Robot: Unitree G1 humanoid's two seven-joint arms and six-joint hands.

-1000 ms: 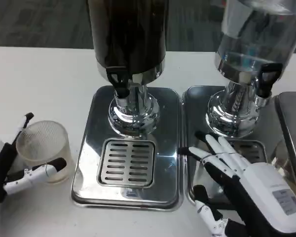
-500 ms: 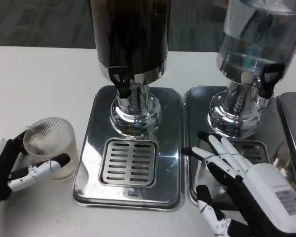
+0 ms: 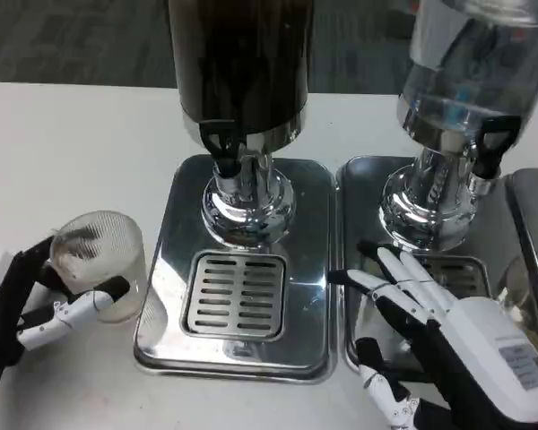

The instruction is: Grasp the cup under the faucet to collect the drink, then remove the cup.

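Within the left robot hand [image 3: 38, 300], the cup [image 3: 99, 264] was gripped for transfer under the dark dispenser's faucet [image 3: 224, 150] to its right; the right robot hand [image 3: 439, 336] was spread, idle.

Bright, even light — steel glare

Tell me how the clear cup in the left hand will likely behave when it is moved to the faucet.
The cup looks like thin ribbed plastic and empty, so probably light and easy to squeeze. The left hand holds it from the side; its ribs may help against slipping.
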